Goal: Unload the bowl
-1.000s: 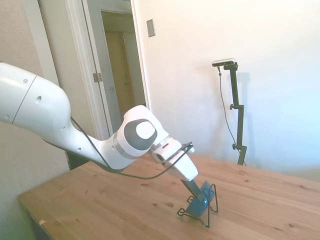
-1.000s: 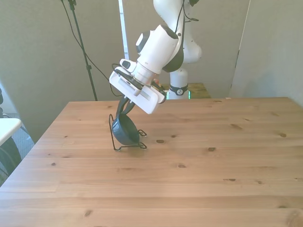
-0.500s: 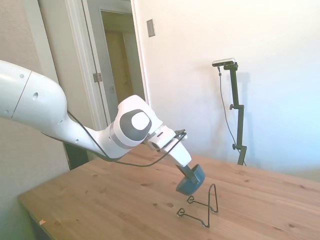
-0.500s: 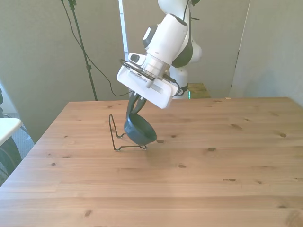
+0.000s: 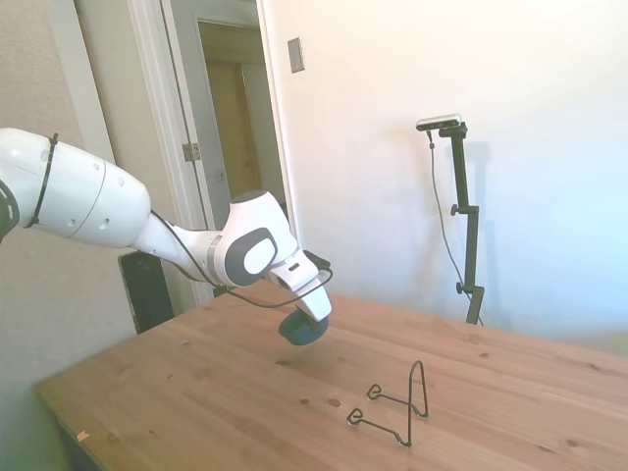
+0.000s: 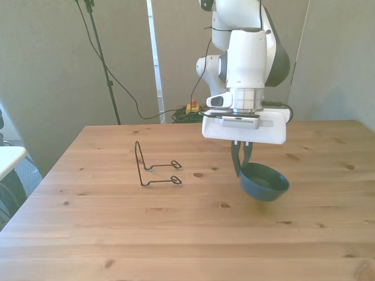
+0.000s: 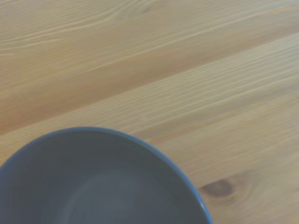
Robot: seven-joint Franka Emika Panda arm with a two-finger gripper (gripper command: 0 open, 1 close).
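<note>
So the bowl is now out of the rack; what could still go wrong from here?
1. The jaws pinch the bowl only at its rim, so it may slip or tilt.
2. It hangs above the table, not resting; a release now would probably drop it.
3. The wire rack stands light and empty; a return sweep might knock it over.

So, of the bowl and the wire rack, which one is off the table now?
The teal bowl: the pincer holds it by its rim above the table, while the black wire rack stands on the wood.

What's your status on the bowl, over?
Gripper shut on bowl rim. Bowl off the rack, held above the table, toward the front view's right. Nothing underneath it.
</note>
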